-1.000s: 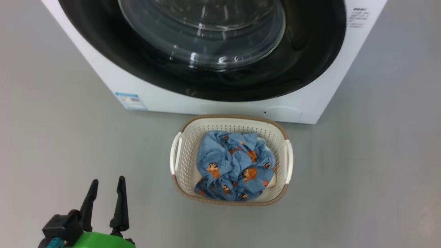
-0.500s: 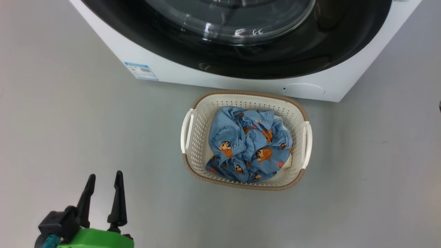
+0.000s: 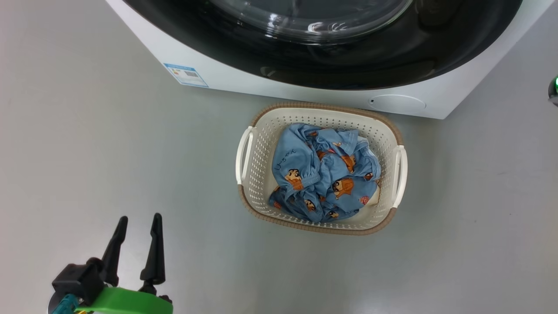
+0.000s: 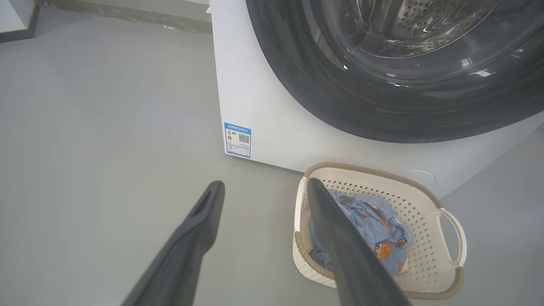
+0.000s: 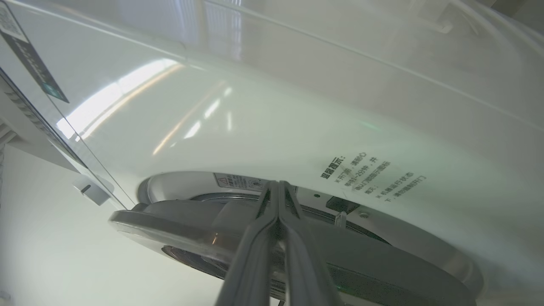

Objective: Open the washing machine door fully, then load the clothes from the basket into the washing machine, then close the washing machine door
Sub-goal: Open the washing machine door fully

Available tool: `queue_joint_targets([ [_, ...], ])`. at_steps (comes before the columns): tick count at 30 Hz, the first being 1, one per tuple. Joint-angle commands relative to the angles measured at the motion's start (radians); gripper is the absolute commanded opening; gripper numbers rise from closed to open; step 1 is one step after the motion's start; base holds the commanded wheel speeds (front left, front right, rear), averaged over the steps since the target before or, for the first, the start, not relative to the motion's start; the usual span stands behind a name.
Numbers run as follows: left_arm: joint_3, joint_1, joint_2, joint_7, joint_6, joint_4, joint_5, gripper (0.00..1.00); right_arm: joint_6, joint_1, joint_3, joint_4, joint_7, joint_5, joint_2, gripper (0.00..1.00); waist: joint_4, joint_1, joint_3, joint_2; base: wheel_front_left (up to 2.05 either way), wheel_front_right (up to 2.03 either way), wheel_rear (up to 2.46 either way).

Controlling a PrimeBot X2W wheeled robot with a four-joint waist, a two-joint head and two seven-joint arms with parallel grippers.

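Two grippers I run: left gripper (image 3: 140, 217) spread, empty; right gripper (image 5: 278, 183) clenched at washing machine door (image 5: 170, 216).

Head camera: high, pitched steeply down at the floor (image 3: 87, 152), basket (image 3: 261, 144) mid-frame, washer (image 3: 244, 85) front cut off at the top edge. Left wrist camera: low, left of the basket, facing the washer; shares basket, label (image 3: 186, 75) and door (image 3: 348, 65) with head. Right wrist camera: very close to the washer front, looking along the door's edge.
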Motion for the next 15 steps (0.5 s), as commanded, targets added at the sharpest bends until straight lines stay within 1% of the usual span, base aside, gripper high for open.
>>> queue_joint_targets([
  [1,0.034,-0.005,0.018,-0.006,-0.002,-0.016,0.003,1.00,0.002,-0.021,0.021,-0.030,0.011,-0.008,-0.009,0.00,0.004,0.0000,0.005,-0.0001,0.00,0.00,0.00],
  [15,0.015,0.019,0.018,-0.006,-0.002,-0.014,-0.005,1.00,0.002,-0.120,0.067,-0.007,0.077,-0.013,-0.036,0.00,0.028,0.0000,0.053,-0.0001,0.00,0.00,0.00],
])
